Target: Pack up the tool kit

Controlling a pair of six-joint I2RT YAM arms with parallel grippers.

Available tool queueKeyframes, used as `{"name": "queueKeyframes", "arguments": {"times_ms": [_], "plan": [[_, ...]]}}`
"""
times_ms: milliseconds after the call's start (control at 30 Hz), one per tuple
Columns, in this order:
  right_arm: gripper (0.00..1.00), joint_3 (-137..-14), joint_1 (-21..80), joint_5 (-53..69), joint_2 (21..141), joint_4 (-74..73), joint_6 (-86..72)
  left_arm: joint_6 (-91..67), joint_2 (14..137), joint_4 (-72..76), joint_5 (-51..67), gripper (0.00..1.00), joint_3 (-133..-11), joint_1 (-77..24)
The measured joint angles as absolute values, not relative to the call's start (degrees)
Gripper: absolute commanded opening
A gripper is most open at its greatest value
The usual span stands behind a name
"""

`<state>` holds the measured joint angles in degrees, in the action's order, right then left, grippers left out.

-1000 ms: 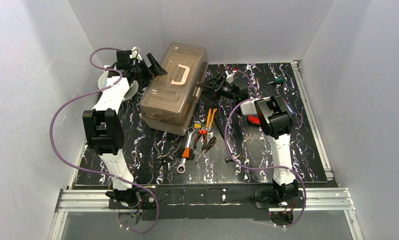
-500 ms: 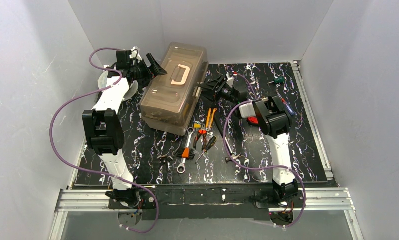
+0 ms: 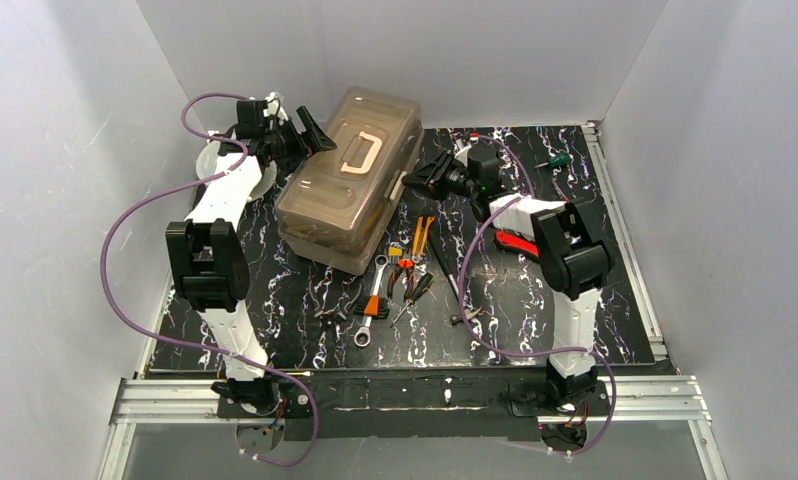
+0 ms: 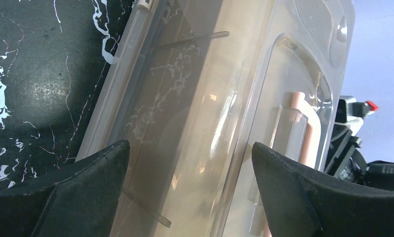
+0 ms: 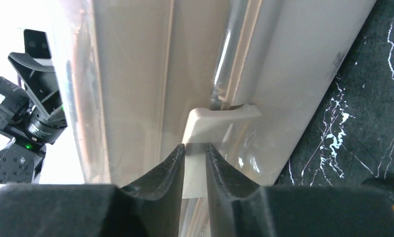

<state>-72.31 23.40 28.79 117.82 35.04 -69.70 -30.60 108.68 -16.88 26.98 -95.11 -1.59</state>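
The white-and-black left arm (image 3: 215,215) rises from its base, elbow folded high, and its forearm stretches away toward the far left. Its wrist turns the black left end effector (image 3: 315,132) to the right, with the fingers (image 4: 86,182) spread wide apart. The white-and-black right arm (image 3: 567,265) stands taller, elbow up, with its forearm angled back and to the left. The black right end effector (image 3: 422,178) points left, its fingers (image 5: 160,173) drawn almost together, their tips at the face of a cream plastic latch tab (image 5: 219,118) wider than the narrow slit between them.
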Motion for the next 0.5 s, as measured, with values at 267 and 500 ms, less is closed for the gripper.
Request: {"name": "queueKeyframes", "arguments": {"times_ms": [267, 500], "plan": [[0.81, -71.1, 23.7, 25.7, 114.0, 28.9, -64.6, -29.6, 108.2, -17.2, 25.6, 0.93, -95.1, -2.2], [0.85, -67.7, 23.6, 29.8, 120.5, 44.6, -72.2, -29.4, 108.2, -17.3, 25.5, 0.94, -95.1, -2.2]]}}
